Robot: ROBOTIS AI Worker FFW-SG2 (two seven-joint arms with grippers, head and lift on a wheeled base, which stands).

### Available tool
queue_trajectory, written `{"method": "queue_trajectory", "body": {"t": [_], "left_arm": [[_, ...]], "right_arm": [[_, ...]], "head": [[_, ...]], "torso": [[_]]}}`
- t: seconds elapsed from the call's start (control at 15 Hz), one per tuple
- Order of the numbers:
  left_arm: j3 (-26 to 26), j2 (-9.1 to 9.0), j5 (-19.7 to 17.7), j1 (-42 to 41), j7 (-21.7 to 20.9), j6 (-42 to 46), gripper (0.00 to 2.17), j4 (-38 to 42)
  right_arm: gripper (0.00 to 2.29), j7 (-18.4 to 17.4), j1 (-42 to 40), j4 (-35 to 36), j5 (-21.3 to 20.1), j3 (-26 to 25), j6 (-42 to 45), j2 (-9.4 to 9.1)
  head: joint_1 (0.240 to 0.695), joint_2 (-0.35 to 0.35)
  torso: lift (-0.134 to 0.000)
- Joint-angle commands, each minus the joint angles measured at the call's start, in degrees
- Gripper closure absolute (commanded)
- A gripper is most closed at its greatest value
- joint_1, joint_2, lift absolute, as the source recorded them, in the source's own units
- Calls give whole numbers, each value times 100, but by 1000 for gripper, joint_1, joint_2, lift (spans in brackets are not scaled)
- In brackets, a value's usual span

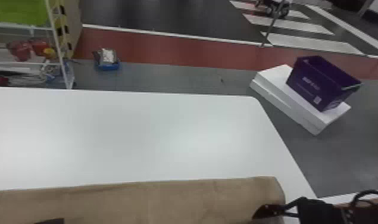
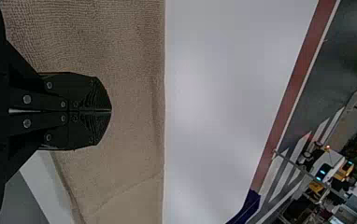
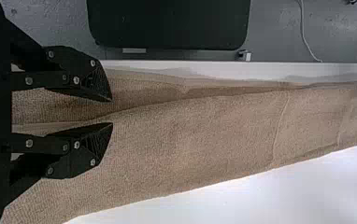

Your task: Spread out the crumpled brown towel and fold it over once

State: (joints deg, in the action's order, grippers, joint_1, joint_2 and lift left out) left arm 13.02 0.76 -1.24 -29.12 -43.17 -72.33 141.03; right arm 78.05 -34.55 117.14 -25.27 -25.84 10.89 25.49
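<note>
1. Near edge: in the right wrist view, see a narrow margin of the tabletop (image 3: 204, 68) along the near side of the brown towel (image 3: 214, 140). Beside this margin, a lower layer shows past the loose edge of an upper layer. You can judge from this that the towel is spread and its single fold laid over, with the edges not quite matched.
2. Right pincer (image 3: 112, 112): its fingers stand apart over the layered cloth, with no cloth visibly clamped.
3. Left pincer (image 2: 111, 110): its fingers are together over the towel, with no cloth visible between them.
4. Far edge: the towel forms a long band across the near part of the tabletop. Its far edge runs nearly straight, with shallow creases beside it.
5. Remaining work: treat the task as nearly complete. At most, align the layers, smooth the creases and withdraw both arms.
</note>
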Motion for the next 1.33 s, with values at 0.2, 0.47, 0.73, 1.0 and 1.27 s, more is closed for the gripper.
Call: {"method": "queue_trajectory", "body": {"t": [0.2,0.47,0.73,1.0,1.27], "left_arm": [[-89,4,106,29,1,12,1882,-128],[-63,12,132,55,1,12,1882,-190],[-81,21,291,73,-8,-6,1882,-286],[-107,12,422,82,1,-6,1882,-313],[-168,12,484,99,-8,-76,1882,-321]], "right_arm": [[998,28,230,-60,-153,272,-31,-9],[1001,28,309,-51,-197,351,-101,-26],[1146,28,361,-25,75,263,-400,27],[1170,28,326,248,497,149,-1050,167],[772,28,80,476,629,26,-1173,229]], "head": [[695,-274],[695,-247],[695,-236],[695,-235],[695,-234]], "torso": [[-123],[-123],[-123],[-123],[-123]]}}
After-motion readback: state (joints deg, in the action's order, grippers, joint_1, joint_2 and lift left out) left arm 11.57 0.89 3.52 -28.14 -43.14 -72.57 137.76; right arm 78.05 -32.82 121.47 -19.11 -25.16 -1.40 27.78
